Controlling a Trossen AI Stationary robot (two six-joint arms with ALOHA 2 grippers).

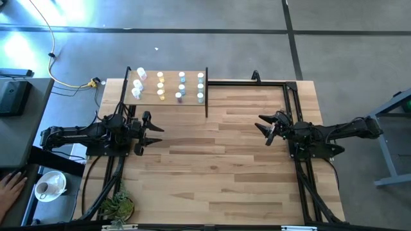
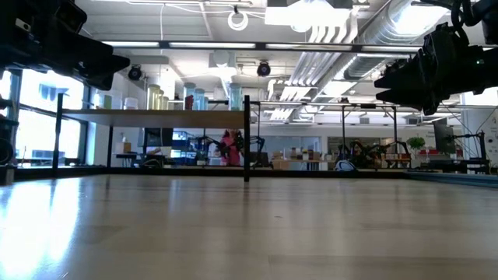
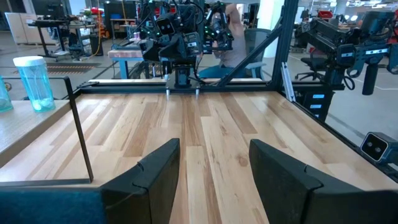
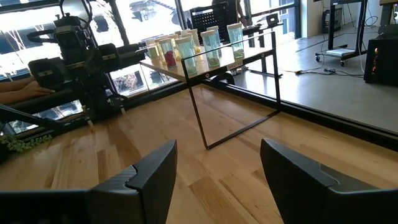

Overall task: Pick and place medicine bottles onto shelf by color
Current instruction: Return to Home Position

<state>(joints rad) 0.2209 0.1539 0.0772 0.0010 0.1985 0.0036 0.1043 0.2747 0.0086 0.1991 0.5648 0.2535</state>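
High view: looks straight down on a wood-plank counter [image 1: 225, 167]. At its far edge, on the left arm's side: the shelf [image 1: 149, 97], carrying all the medicine bottles [image 1: 182, 86] in 4 short lines, white at the outer end, yellow next, pale blue and other tints toward the counter's middle. Near the shelf's front: the left hand [image 1: 156, 131], hovering, fingers part open, holding nothing. Well apart, on the opposite side and facing it: the right hand [image 1: 259, 123], also part open and empty. At the near left corner, a potted plant [image 1: 119, 206]. Off the counter's left, a person's hand [image 1: 9, 186] beside a cup [image 1: 43, 188].

Low view: shows the shelf board raised on thin black posts, bottles upright on top, dark arm parts in both upper corners.

Left wrist view: looks across the counter past 2 dark fingers [image 3: 155, 177] set partly apart, nothing between them. Shows 2 pale blue bottles at a shelf corner and the right arm opposite.

Right wrist view: shows the same moderate, empty gap, with shelf and bottles ahead and the left arm beyond.
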